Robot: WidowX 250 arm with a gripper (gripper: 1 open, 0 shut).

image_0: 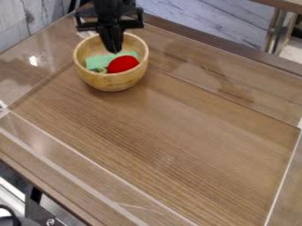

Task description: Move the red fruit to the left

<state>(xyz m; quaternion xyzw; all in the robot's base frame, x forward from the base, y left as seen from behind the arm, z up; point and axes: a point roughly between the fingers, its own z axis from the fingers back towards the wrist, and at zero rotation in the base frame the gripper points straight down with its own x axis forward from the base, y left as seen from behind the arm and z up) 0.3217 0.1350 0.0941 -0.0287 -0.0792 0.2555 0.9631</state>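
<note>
The dark arm (109,12) reaches in from the top edge of the view, over the far side of the wooden bowl (109,80), and points down toward its inside. The jaws (115,41) are low, at the bowl's far part, and they are pressed together. I cannot tell whether their tips touch anything in there.

The red fruit (122,64) lies inside the bowl, toward the near right part as the camera sees it. It is on the camera's side of the jaws and a little to the right of them in the view, close by but not between them. A pale green piece (99,62) lies beside the fruit, on the left of it in the view; where one ends and the other begins is hard to make out.

The bowl's round wall rises on all sides of the fruit, and its near right stretch is just beside the fruit. The bowl stands on the brown desk (177,119), toward the far left part of the view. Open wood runs from the bowl toward the camera and out to the right. To the left, a narrower strip of desk lies between the bowl and the pale edge.
</note>
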